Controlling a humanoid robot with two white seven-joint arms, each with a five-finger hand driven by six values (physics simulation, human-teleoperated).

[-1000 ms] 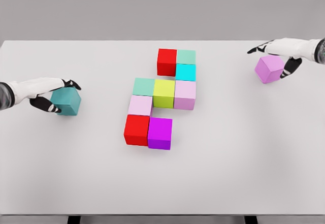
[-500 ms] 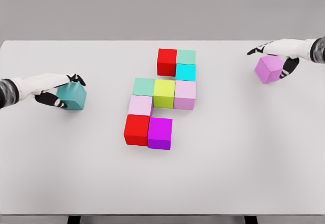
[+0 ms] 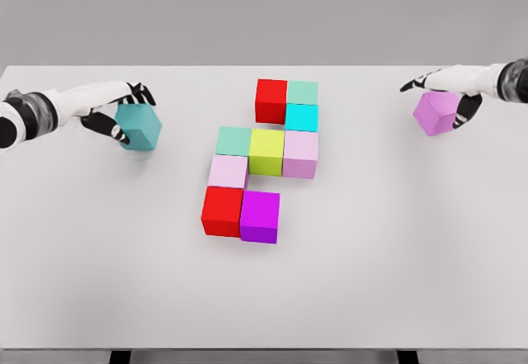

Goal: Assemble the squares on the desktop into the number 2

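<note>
The left hand is gripping a teal cube at the table's left, well apart from the central cluster of nine coloured cubes, while the right hand is curling its fingers around a violet cube far right.

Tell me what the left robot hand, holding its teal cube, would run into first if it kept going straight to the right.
Probably the left mint cube. The left robot hand grips the teal cube level with it, with bare table between. The mint cube sits slightly nearer than the top red cube; depth is unclear.
</note>
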